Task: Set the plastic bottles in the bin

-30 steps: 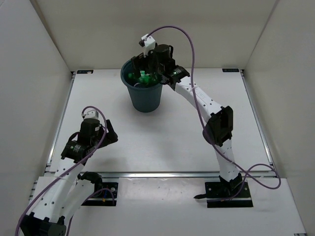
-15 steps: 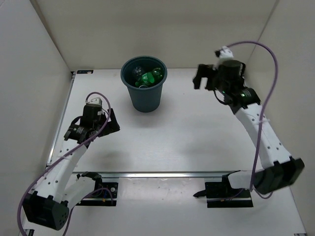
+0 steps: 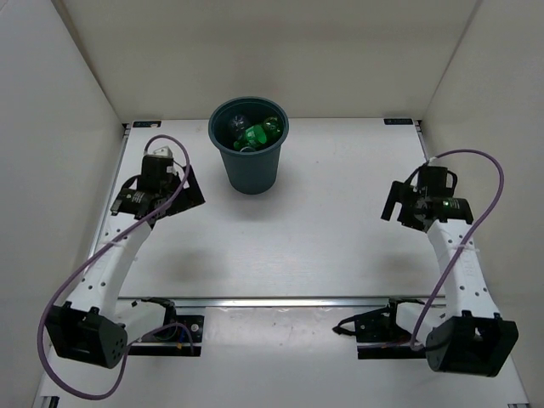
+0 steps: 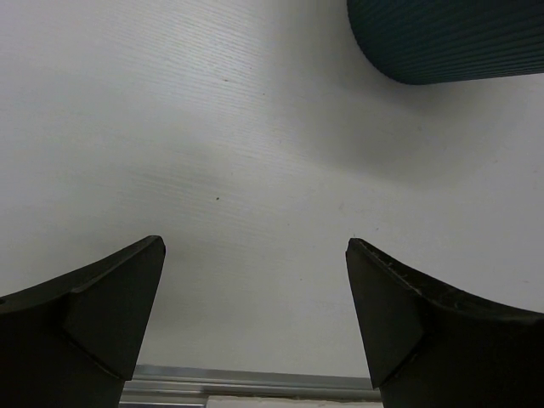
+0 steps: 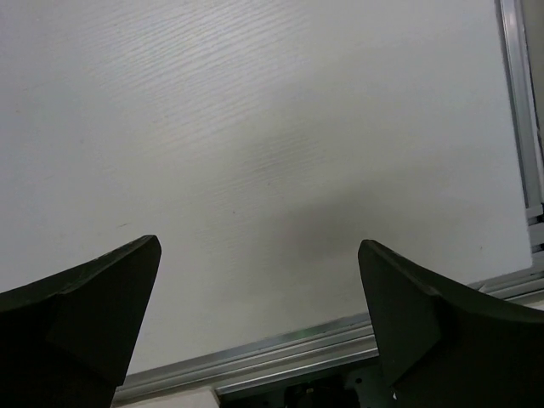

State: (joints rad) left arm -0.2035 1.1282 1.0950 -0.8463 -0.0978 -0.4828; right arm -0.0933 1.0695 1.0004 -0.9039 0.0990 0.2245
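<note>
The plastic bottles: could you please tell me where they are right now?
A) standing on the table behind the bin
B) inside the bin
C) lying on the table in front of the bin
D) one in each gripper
B: the top view shows the plastic bottles lying together inside the bin, while the left gripper and the right gripper are open and hold nothing.
</note>
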